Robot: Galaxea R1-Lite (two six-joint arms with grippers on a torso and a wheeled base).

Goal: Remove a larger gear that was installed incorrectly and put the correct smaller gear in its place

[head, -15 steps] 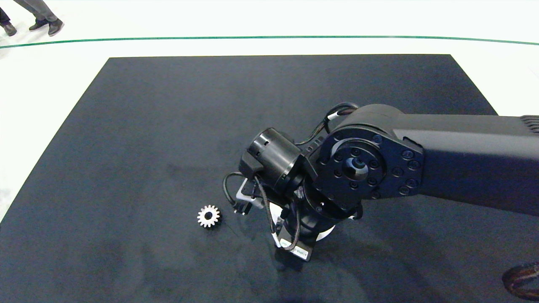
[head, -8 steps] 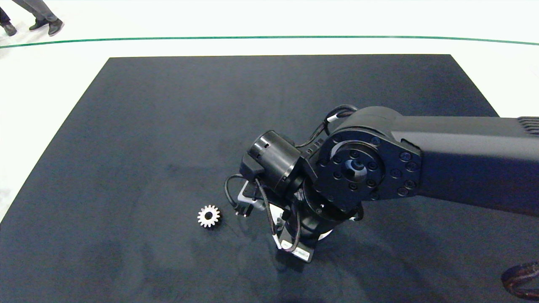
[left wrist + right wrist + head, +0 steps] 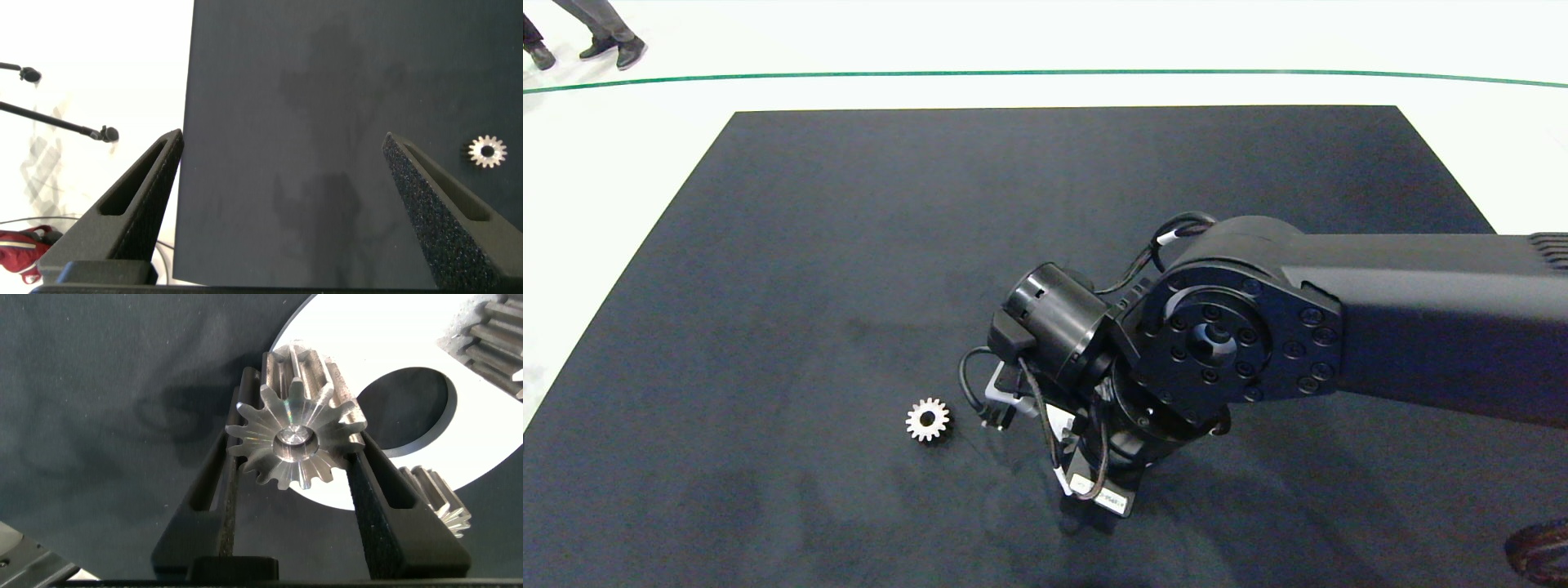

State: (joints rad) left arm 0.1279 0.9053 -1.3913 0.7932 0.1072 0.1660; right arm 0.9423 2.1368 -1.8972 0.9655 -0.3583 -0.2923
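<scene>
My right gripper (image 3: 298, 416) is shut on the larger gear (image 3: 288, 441), a silver starburst with long pointed teeth, held at its sides over the edge of a white disc plate (image 3: 384, 343). A dark round opening (image 3: 404, 408) in the plate lies just beside it. From above, the right arm (image 3: 1217, 343) hides this gripper and the gear. The smaller gear (image 3: 928, 420) lies flat on the black mat, left of the right wrist; it also shows as the smaller gear (image 3: 488, 151) in the left wrist view. My left gripper (image 3: 282, 139) hangs open over the mat's edge, out of the head view.
Two more gears sit on the white plate, one gear (image 3: 498, 335) at its far edge and another gear (image 3: 437, 502) next to my right finger. The black mat (image 3: 849, 245) covers the table. A person's shoes (image 3: 617, 53) show on the floor beyond it.
The right arm and wrist have shifted slightly toward the table's front edge, now covering the bit of white plate seen before. The smaller gear has stayed in place.
</scene>
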